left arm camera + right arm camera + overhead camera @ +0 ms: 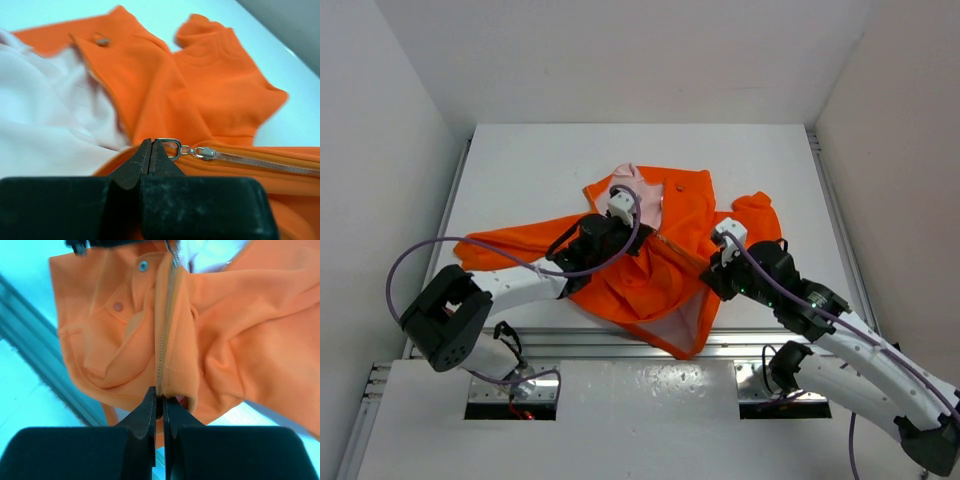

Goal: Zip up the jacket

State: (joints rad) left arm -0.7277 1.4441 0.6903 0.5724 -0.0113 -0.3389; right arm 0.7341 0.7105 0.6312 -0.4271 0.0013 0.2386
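The small bright orange fabric jacket [680, 205] lies crumpled mid-frame on the white desk [520, 170] in the overhead view, with pale pink lining showing near its top. The left hand [152, 150] is clenched, nipping the silver ring pull [169, 148] at lower centre of its wrist view, with the slider [205, 152] just right of it. The right hand [161, 402] is clamped on the hem [175, 385] at the foot of the zipper teeth [164, 335]. The step appears to be the pull itself, partway up. Next, the left hand needs to draw toward the collar while the right anchors the hem, tension straight along the track
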